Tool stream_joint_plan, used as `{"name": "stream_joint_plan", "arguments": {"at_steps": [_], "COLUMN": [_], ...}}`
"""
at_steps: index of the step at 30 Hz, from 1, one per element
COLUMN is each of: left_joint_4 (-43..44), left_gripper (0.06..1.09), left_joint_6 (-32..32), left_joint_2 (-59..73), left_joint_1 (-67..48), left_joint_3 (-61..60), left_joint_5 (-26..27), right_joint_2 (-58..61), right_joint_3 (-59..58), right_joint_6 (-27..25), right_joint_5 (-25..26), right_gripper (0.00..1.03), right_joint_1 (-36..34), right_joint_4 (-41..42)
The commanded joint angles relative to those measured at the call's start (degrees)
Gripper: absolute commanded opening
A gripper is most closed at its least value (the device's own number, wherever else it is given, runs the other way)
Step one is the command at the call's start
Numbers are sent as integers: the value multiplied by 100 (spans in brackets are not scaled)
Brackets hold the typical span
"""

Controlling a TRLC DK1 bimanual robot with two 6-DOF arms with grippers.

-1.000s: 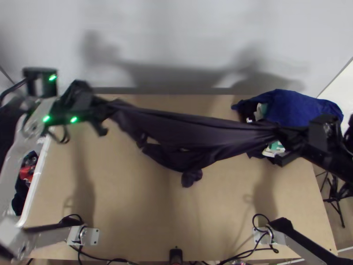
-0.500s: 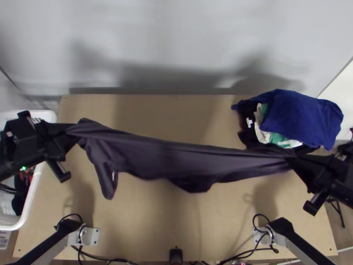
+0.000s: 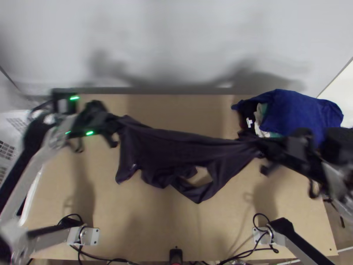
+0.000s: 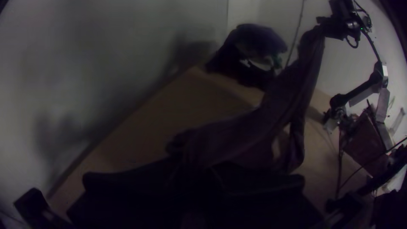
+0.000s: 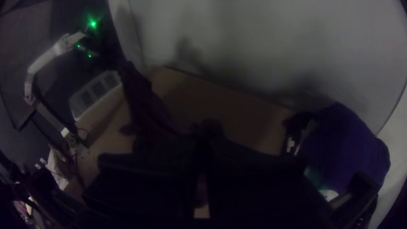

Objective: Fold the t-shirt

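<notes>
The left gripper (image 3: 116, 125) and right gripper (image 3: 262, 144), clamped on the t-shirt (image 3: 165, 148), have drawn closer, its taut cloth now sagging.

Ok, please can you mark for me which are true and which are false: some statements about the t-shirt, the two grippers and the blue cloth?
1. The dark t-shirt stretches between the left gripper and the right gripper. True.
2. The t-shirt is folded into a neat square. False: it hangs loosely, with uneven folds.
3. The blue cloth lies at the right of the top view. True.
4. The left gripper is open, away from the t-shirt. False: it is closed on one end of it.
5. The blue cloth lies alone. False: it lies over other clothes.
</notes>
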Motion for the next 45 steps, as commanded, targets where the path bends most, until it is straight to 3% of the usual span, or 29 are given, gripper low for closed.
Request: {"name": "stream_joint_plan", "arguments": {"at_steps": [1,4,5,6,7,8,14,18,24,33,36,45], "left_joint_4": [611,611,549,470,435,435,250,-295,-1481,-1244,-866,-216], "left_gripper": [27,29,36,60,96,105,104,104,104,103,103,103], "left_joint_6": [86,16,-37,-46,-28,7,253,1290,2143,2442,2442,2512], "left_joint_2": [2066,2760,2980,3147,3270,3314,2558,1319,466,132,36,53], "left_joint_1": [-287,-401,-428,-454,-480,-489,-261,-436,-419,-568,-744,-744], "left_joint_3": [99,468,618,732,794,794,521,-419,-1500,-2757,-3109,-3531], "left_joint_5": [-98,-107,-160,-309,-432,-494,-599,-1338,-1355,-1522,-1909,-2234], "right_joint_2": [707,1094,1182,1261,1323,1358,1454,1551,1639,1639,1639,1560], "right_joint_3": [-1329,-1566,-1610,-1619,-1593,-1540,-1311,-1250,-1188,-1144,-1135,-1083], "right_joint_6": [-51,-218,-262,-271,-271,-271,-236,-157,-43,-34,-34,10], "right_joint_5": [192,316,359,368,368,368,368,368,368,368,368,368], "right_gripper": [7,7,7,7,6,4,4,4,4,4,4,4], "right_joint_1": [-131,-148,-183,-236,-271,-280,-271,-218,-157,-192,-210,-236], "right_joint_4": [1262,1499,1552,1596,1622,1631,1569,1578,1587,1534,1534,1499]}}
